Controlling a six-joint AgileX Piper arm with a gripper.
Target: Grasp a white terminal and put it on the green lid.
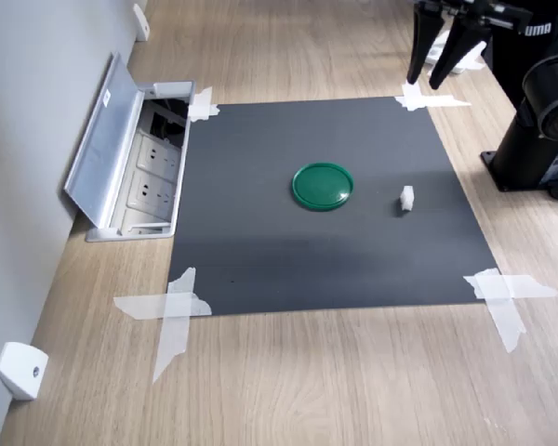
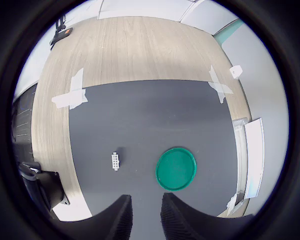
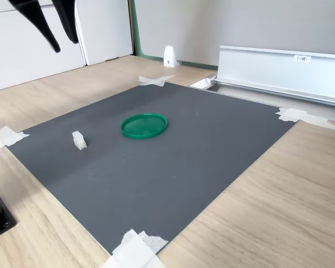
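High above the far right corner of the dark mat in the first exterior view, the gripper hung empty with its two black fingers slightly parted, well clear of everything below. On the mat, the white terminal stood by itself, near the green lid but not touching it, to the lid's right in the first exterior view and to its left in the second exterior view. Nothing lay on the lid. By this layout, the task seemed to be at its start, with the reach toward the terminal not yet made. The next move would likely call for lowering the fingers over the small block and closing on its sides. Room looked generous: bare mat surrounded both items, the tape strips sat only at the corners, and the open socket box lay just past the mat's left edge
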